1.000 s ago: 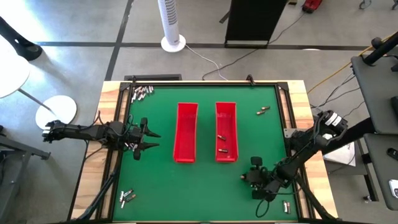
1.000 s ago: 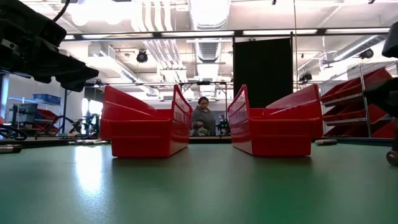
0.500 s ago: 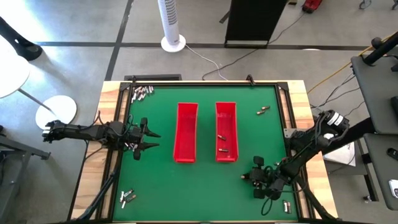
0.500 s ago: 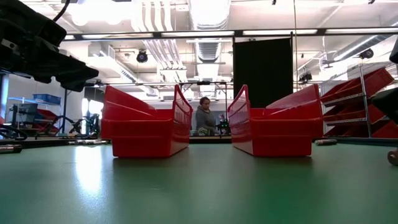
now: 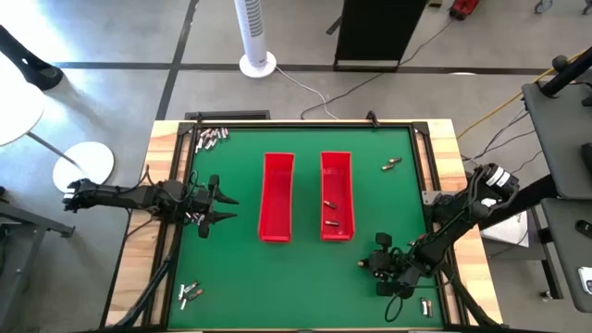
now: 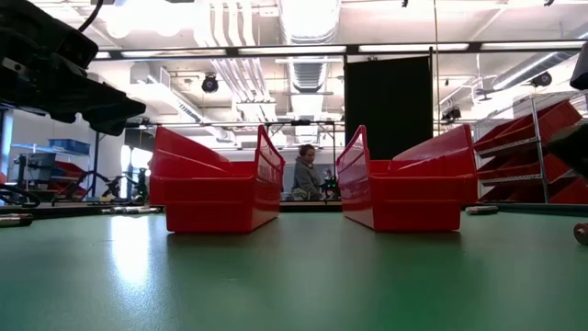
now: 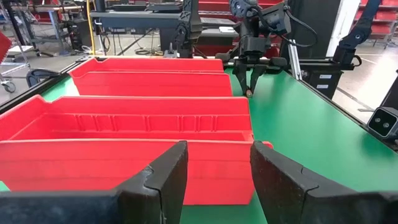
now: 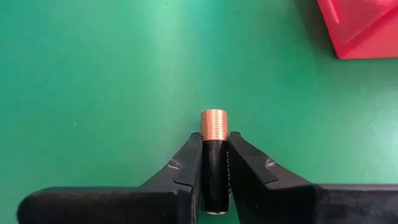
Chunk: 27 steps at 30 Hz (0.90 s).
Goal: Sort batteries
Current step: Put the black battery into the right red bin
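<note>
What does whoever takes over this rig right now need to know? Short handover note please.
Right gripper: at the table's near right, shut on a black battery with a copper end, low over the green mat.
Left gripper: open, nothing in it, waiting at the left edge, facing the trays.
Done: two batteries lie in the right red tray; the left red tray looks empty.
Left: a cluster of batteries at the far left corner, a group at the near left corner, two near the far right edge, one or two at the near right corner.
</note>
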Each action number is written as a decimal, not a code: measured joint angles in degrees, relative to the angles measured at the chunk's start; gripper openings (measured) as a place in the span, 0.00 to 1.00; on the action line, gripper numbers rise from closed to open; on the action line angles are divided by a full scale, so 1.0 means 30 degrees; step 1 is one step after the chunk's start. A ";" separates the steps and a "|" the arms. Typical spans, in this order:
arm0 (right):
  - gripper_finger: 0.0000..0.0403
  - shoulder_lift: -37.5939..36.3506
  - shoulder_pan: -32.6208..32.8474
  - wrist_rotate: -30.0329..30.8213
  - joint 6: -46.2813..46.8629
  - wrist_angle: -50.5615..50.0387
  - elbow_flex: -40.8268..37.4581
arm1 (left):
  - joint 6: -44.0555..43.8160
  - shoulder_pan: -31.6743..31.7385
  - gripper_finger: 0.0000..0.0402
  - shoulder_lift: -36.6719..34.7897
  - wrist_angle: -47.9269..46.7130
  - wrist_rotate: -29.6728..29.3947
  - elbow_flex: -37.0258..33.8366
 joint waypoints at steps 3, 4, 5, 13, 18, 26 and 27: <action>0.13 -0.0416 -0.0310 -0.0537 -0.0457 -0.1532 0.1085 | -0.0003 0.0004 0.39 0.0000 0.0000 0.0001 0.0000; 0.13 -0.0498 -0.0509 -0.1008 -0.0633 -0.2005 0.1497 | 0.0000 0.0007 0.39 0.0000 0.0000 -0.0002 0.0000; 0.13 -0.0589 -0.0789 -0.1589 -0.0878 -0.2397 0.1945 | 0.0000 0.0007 0.39 0.0000 0.0003 0.0002 0.0000; 0.13 -0.0657 -0.4065 -0.5195 -0.3656 -0.3377 0.4705 | 0.0000 0.0007 0.39 0.0000 0.0000 -0.0002 0.0000; 0.13 -0.0702 -0.5893 -0.5664 -0.5779 -0.4829 0.7050 | 0.0000 0.0006 0.39 0.0000 0.0000 0.0000 0.0000; 0.13 -0.0705 -0.9140 -0.5247 -0.8333 -0.9419 1.0269 | 0.0000 0.0000 0.39 0.0000 0.0000 0.0001 0.0000; 0.13 -0.0673 -0.9584 -0.5217 -0.8718 -0.9663 1.0417 | 0.0000 0.0003 0.39 0.0000 0.0000 -0.0002 0.0000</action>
